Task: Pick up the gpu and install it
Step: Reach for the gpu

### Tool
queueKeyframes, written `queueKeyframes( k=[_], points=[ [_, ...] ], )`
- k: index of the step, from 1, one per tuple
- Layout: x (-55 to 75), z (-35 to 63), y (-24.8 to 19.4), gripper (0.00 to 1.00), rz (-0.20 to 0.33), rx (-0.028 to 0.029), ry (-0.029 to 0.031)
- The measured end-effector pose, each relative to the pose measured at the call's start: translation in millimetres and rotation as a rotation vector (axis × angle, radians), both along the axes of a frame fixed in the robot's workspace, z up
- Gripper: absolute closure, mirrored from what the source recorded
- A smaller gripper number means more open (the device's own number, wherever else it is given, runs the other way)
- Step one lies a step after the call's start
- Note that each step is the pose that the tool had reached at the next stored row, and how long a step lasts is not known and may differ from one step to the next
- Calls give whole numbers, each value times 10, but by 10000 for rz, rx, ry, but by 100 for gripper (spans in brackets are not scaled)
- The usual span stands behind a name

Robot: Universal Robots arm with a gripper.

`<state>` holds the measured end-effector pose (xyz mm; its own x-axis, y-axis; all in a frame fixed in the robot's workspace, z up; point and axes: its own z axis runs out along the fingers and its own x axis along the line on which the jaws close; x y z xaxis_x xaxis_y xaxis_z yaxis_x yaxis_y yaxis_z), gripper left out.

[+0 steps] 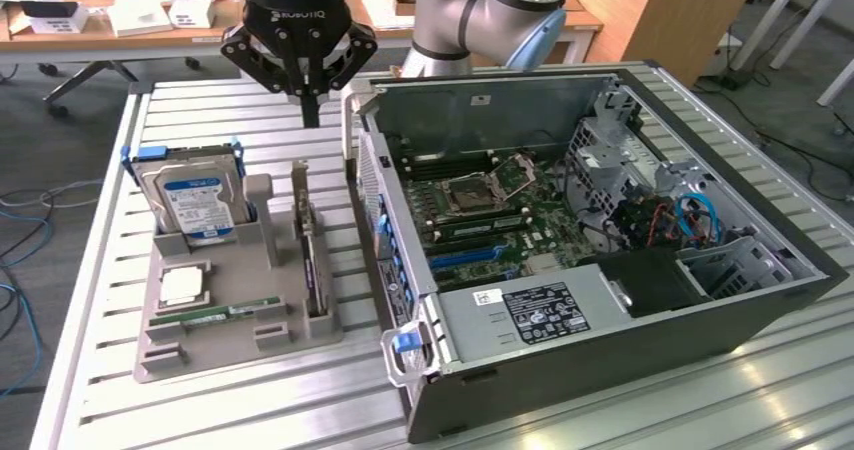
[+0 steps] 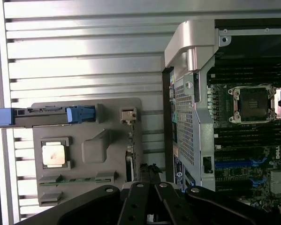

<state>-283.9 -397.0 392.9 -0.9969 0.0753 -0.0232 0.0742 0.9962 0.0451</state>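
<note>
Gpu [image 1: 310, 238] stands on its long edge in a slot of the grey holder tray [image 1: 254, 295], along the tray's side nearest the computer case [image 1: 534, 100]. Its top edge is bare, with open air above it. Seen from the wrist, the gpu [image 2: 129, 161] shows as a thin dark line with its metal bracket at one end.

A narrow strip of slatted table [image 1: 240, 410] separates the tray from the case's outer wall, so room on that side of the card is tight. On its other side, a raised grey post of the tray stands close by.

The gripper [image 1: 311, 110] hangs high above the card's side of the tray, near the case, well clear of the card. Its fingers are pressed together with nothing between them; in the wrist view the gripper [image 2: 149, 172] points down close beside the card's line.

The case lies open on its side, its motherboard [image 1: 481, 220] exposed. A hard drive [image 1: 191, 202], a processor [image 1: 183, 286] and a memory stick [image 1: 214, 315] share the tray.
</note>
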Motion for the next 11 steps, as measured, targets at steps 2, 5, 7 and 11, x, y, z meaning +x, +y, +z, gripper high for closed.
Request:
queueKeyframes(
  k=[2,5,7,11],
  points=[
    [0,0,0,89,0,0,0],
    [-12,0,0,89,-3,0,-1],
    [-38,0,0,89,0,0,-1],
    [-85,0,0,89,0,0,0]
  ],
)
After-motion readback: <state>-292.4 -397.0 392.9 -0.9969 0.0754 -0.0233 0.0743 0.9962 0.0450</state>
